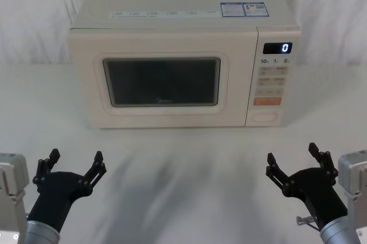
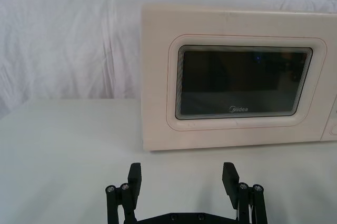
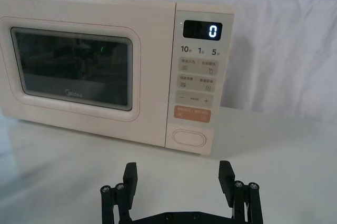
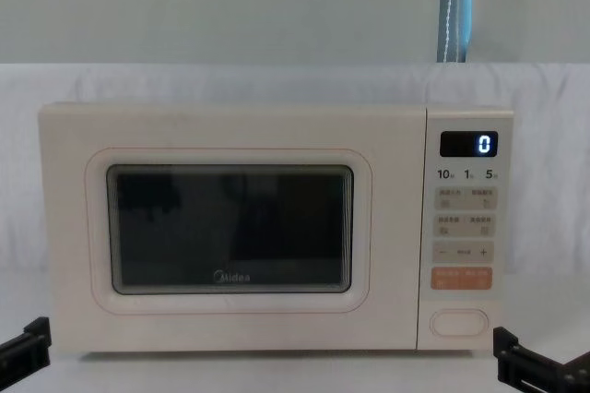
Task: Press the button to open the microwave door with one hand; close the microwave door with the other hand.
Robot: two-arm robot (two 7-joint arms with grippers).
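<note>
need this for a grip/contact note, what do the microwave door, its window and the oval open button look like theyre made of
Microwave door: looks like smooth cream plastic, matte with a soft sheen and a moulded raised frame line.
Window: dark, glossy, glass or clear plastic; it shows faint reflections.
Button: same cream plastic look, raised pill outline, unmarked.
Left gripper and right gripper are open, short of the microwave.

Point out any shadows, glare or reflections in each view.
Head view: soft grey shadows streak the white table in front of the cream boxy microwave. Left wrist view: its dark rounded window holds faint reflections. Right wrist view: a green glint shows in the glass. Chest view: the black display's blue "0" glows slightly.
</note>
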